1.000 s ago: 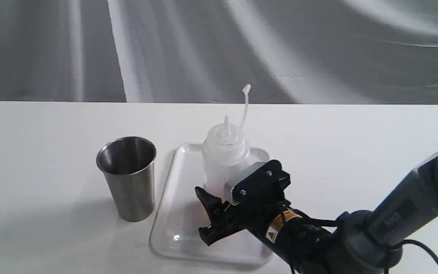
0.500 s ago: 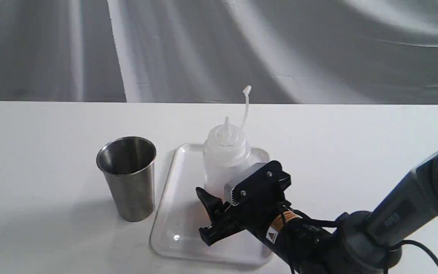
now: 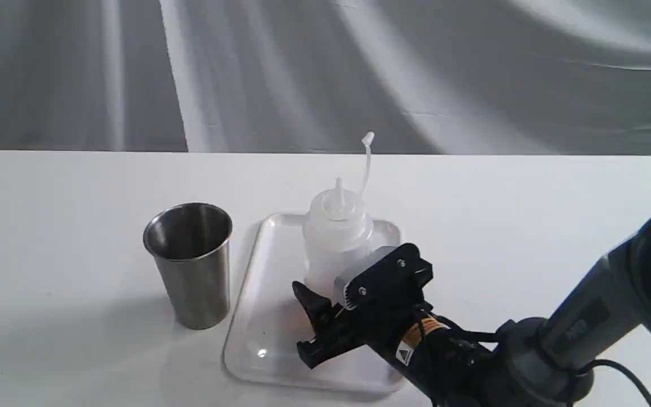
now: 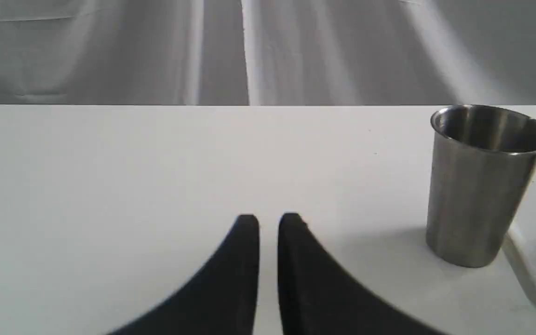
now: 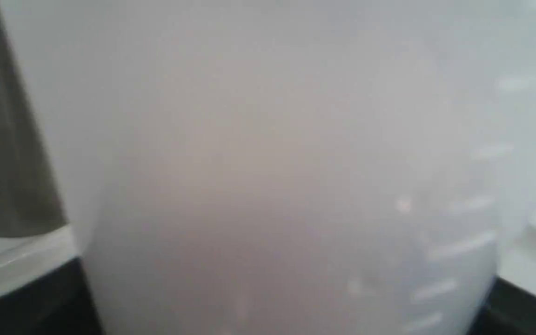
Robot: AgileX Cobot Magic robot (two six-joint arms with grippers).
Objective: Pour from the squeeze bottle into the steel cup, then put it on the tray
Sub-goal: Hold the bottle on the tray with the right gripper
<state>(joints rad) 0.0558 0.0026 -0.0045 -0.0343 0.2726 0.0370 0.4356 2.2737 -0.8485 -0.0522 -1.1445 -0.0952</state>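
The right gripper (image 3: 320, 282) is clamped on the lower body of the squeeze bottle (image 3: 337, 237) - one black finger (image 5: 26, 302) on each side, the translucent wall filling the space between them. The bottle stands upright in the grip, nozzle up, its cap strap rising above it. Directly under the gripper lies the tray (image 3: 246, 322); whether the bottle's base touches it I cannot tell. The steel cup (image 3: 192, 265) stands upright on the table (image 3: 77, 226), beyond the gripper's near finger, just beside the tray's edge. The left gripper (image 4: 268, 223) hovers well above bare table, fingers almost together and holding nothing - the cup is ahead of it, off to one side.
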